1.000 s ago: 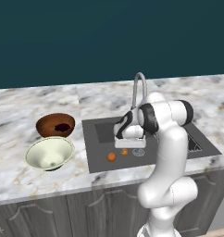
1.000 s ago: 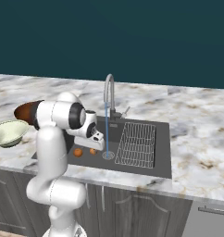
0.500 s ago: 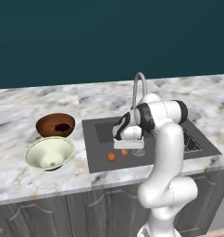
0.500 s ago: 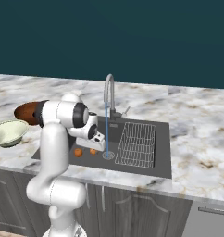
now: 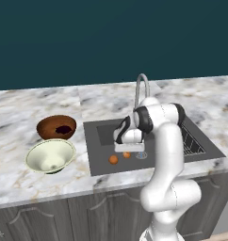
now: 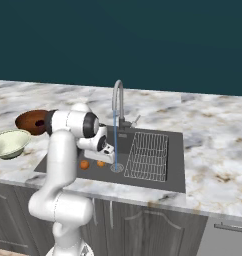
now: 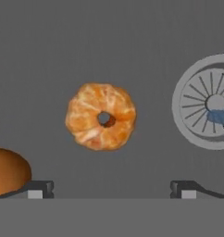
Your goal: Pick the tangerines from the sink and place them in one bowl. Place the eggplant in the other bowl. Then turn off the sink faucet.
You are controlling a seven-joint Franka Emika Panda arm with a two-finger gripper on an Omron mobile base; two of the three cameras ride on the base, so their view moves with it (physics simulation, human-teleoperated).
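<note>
Lying on the dark floor of the sink (image 5: 99,141), the two tangerines sit close together but apart: one tangerine (image 7: 101,116) is centred in the hand view, showing a dimpled top with a small dark hollow, and the second tangerine (image 7: 8,171) is cut by the left edge of that view. In the left base view the pair appear as one orange fruit (image 5: 113,159) toward the front of the basin and another (image 5: 126,154) just beneath the hand. The round drain (image 7: 212,102) lies to the right of the centred fruit, with a blue patch of water on it. The gripper (image 7: 111,189) hangs directly above the centred fruit with its jaws spread wide and nothing between them; one fingertip (image 7: 38,189) stands beside the second fruit, though contact cannot be judged from this angle. A thin blue stream falls from the sink faucet (image 6: 117,102) to the drain. The wire rack (image 6: 148,155) occupies the right part of the basin. On the marble counter (image 5: 21,183) left of the basin, the reddish-brown bowl (image 5: 56,127) holds a dark shape, probably the eggplant (image 5: 64,128), although the view is too coarse to confirm it. The pale cream-green bowl (image 5: 51,156) stands just in front of the brown one and is bare inside.
</note>
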